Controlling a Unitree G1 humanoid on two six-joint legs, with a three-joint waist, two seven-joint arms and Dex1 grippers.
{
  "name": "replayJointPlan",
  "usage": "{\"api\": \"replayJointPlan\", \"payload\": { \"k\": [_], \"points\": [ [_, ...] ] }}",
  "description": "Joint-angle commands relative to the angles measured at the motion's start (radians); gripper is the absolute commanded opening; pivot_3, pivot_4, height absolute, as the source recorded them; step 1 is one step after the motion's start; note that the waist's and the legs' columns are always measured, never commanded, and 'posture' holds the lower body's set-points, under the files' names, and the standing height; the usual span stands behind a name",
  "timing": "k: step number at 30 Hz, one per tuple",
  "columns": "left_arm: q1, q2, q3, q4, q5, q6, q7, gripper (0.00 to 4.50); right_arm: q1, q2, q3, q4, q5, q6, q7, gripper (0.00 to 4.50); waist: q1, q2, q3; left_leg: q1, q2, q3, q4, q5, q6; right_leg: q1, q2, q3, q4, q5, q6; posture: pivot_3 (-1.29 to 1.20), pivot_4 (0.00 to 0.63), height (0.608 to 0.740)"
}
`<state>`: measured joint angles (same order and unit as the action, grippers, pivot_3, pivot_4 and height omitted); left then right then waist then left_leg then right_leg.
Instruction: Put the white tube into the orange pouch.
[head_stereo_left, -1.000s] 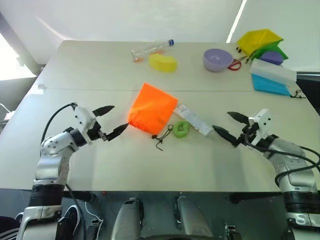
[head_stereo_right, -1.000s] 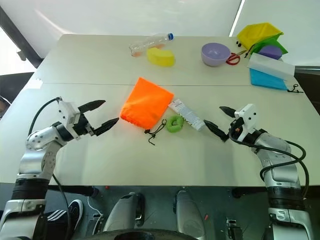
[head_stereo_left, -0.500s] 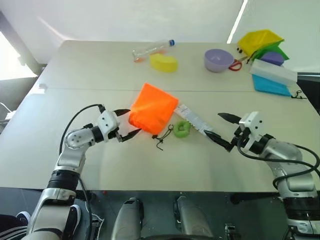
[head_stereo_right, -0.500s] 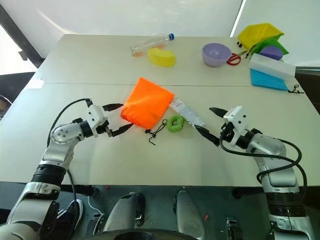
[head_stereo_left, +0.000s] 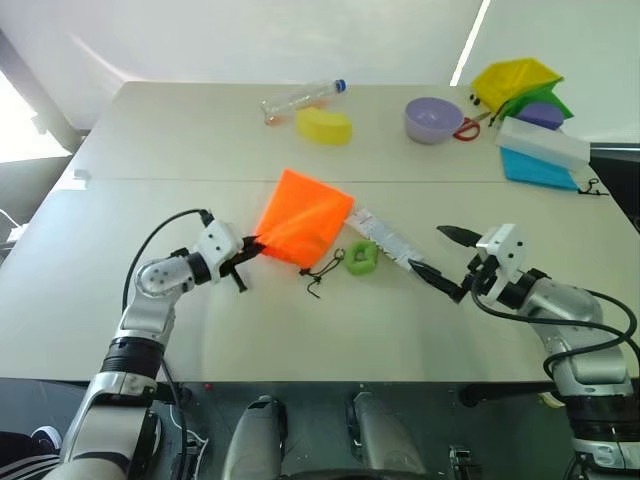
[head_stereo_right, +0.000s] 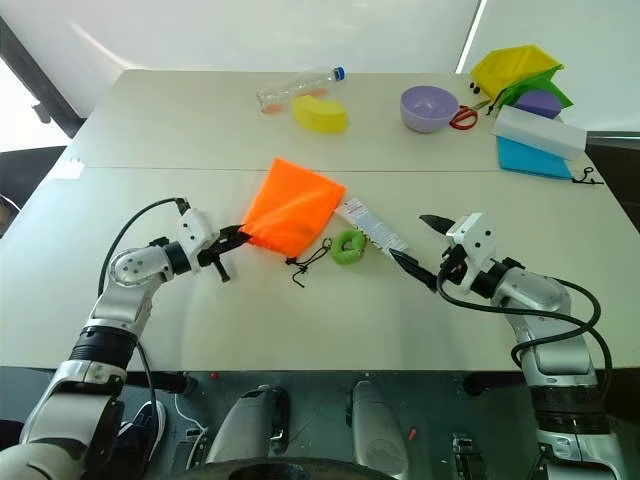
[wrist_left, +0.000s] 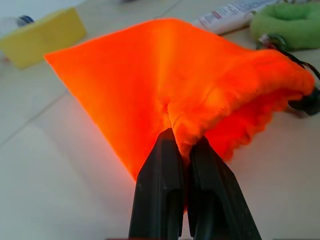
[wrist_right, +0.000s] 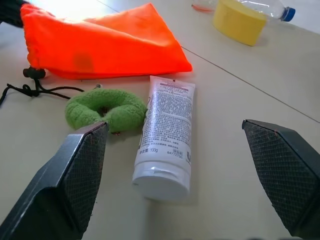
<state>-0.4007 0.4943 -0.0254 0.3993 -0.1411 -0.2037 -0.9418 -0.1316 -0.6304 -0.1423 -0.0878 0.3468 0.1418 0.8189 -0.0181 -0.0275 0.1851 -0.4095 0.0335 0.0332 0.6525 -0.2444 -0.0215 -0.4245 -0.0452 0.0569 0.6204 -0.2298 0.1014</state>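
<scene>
From my head cameras, my left pincer is clenched on the near corner of the orange pouch, which lies on the pale counter, while my right pincer hangs spread wide, holding nothing, just beside the white tube. The tube is flat on the counter to the pouch's right, touching or nearly touching its edge, so by my reckoning only the first hold on the pouch is done; taking up the tube and sliding it in are left. Through my left wrist camera, the black fingers pinch a fold of soft, slightly fuzzy fabric near the gathered, ruffled mouth (I cannot tell how far that mouth is open). Through my right wrist camera, my two textured pads stand well apart on either side of the tube's capped end; the tube is smooth and glossy with small grey print, flattening away from the cap, and a plush green ring lies just beside it.
</scene>
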Motion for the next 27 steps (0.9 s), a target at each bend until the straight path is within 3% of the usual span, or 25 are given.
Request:
{"api": "replayJointPlan", "payload": {
  "k": [1,7,11,21,24,27],
  "points": [
    [0.037,0.042,0.013,-0.126,-0.06,0.097,-0.047,0.05,0.0,-0.015,0.003,-0.028,-0.018,-0.01,0.005,4.5,0.001,0.0,0.0,0.0,0.0,0.0,0.0,0.0,0.0,0.0,0.0,0.0,0.0,0.0,0.0,0.0,0.15,0.74],
    [0.101,0.081,0.011,-0.264,-0.086,0.19,-0.061,0.05,0.004,-0.008,0.034,-0.039,-0.036,0.06,-0.021,4.5,0.002,0.0,0.0,0.0,0.0,0.0,0.0,0.0,0.0,0.0,0.0,0.0,0.001,-0.002,-0.003,0.0,0.15,0.74],
    [0.134,0.078,0.01,-0.354,-0.112,0.253,-0.052,0.05,-0.043,0.03,0.07,-0.022,-0.074,0.152,-0.113,4.5,-0.002,0.0,0.0,0.0,0.0,0.0,0.001,0.0,0.0,0.0,0.0,0.0,0.001,-0.002,-0.003,0.0,0.15,0.74],
    [0.122,0.069,0.001,-0.375,-0.102,0.282,-0.042,0.05,-0.124,0.053,0.11,0.016,-0.107,0.306,-0.169,4.5,0.001,0.0,0.0,0.001,0.0,0.0,0.003,0.0,0.0,-0.001,0.0,0.0,0.005,-0.002,-0.003,0.0,0.15,0.74],
    [0.119,0.069,0.002,-0.372,-0.098,0.282,-0.039,0.0,-0.126,0.055,0.111,0.026,-0.105,0.341,-0.173,3.75,0.001,0.0,0.0,0.001,0.0,0.0,0.003,0.0,0.0,-0.001,0.0,0.0,0.005,-0.002,-0.003,0.0,0.15,0.74],
    [0.123,0.071,0.001,-0.371,-0.097,0.279,-0.037,0.0,-0.127,0.059,0.11,0.027,-0.105,0.336,-0.172,2.25,0.001,0.0,0.0,0.001,0.0,0.0,0.003,0.0,0.0,-0.001,0.0,0.0,0.005,-0.002,-0.003,0.0,0.15,0.74]
  ]
}}
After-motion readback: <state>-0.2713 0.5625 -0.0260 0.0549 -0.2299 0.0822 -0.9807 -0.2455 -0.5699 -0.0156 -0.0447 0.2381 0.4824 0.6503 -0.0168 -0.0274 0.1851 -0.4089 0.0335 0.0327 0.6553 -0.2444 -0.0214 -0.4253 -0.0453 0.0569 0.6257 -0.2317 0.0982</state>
